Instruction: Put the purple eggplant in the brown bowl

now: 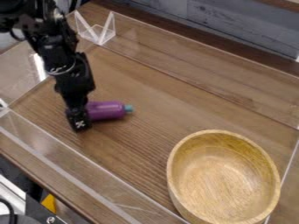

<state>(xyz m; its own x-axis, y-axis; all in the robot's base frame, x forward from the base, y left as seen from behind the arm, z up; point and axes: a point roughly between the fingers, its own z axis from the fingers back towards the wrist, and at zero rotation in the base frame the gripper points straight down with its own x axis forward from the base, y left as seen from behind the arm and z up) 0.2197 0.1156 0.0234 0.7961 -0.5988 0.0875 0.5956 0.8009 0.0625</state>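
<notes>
The purple eggplant (pixel 108 110) lies on the wooden table at the left, its teal stem tip pointing right. My gripper (pixel 79 117) has come down from above onto its fat left end. One black finger (pixel 77 123) stands at the front of that end and the other is hidden behind it. The dark fingers blend with the eggplant, so how tightly they hold it does not show. The brown bowl (pixel 225 182) sits empty at the lower right, well away from the eggplant.
Clear plastic walls (pixel 70 175) ring the table on the front and left. A clear folded plastic piece (pixel 96 29) stands at the back left. Bare wood lies between the eggplant and the bowl.
</notes>
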